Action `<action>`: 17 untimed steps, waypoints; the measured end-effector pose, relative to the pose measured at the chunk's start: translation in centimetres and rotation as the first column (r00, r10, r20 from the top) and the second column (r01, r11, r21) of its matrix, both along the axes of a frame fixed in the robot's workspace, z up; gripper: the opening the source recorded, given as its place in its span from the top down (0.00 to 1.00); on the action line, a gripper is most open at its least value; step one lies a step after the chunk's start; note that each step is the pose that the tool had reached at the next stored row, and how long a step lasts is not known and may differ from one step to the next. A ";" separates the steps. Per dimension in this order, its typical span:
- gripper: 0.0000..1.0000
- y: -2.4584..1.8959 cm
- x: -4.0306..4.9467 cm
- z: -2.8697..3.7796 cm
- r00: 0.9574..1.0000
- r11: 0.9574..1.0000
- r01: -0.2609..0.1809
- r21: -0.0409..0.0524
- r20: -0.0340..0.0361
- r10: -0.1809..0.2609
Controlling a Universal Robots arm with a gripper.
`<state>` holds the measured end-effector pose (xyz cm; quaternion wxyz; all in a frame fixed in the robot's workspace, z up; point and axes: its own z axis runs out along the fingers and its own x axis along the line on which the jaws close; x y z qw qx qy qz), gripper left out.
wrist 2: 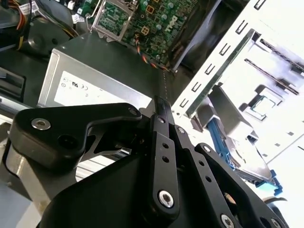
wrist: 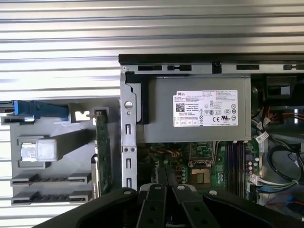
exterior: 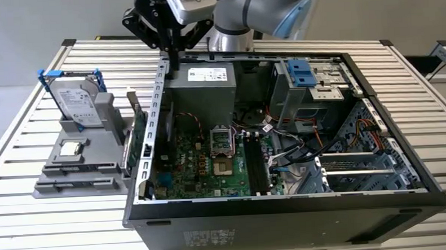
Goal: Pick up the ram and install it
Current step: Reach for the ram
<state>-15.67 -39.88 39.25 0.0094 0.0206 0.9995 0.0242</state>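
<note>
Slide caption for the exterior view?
Gripper above the open computer case; ram on edge outside it, in the grey fixture.

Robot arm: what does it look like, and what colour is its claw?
The arm is smooth silver-grey tubing with a light blue cap at a joint. Its gripper is black, built of flat hinged bars dotted with shiny silver screws.

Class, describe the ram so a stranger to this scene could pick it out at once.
Find the open computer case. On the exterior view's left a grey holder stands beside it; the ram stands on edge in the long slots at the holder's front. It is a thin dark strip, unlike the blue-framed hard drive and square chip.
</note>
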 end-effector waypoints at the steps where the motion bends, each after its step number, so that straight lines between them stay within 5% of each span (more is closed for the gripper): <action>1: 1.00 0.00 -0.09 0.00 1.000 1.000 -0.001 0.000 0.000 0.001; 17: 1.00 0.00 -1.27 0.13 1.000 1.000 -0.004 0.000 0.000 0.004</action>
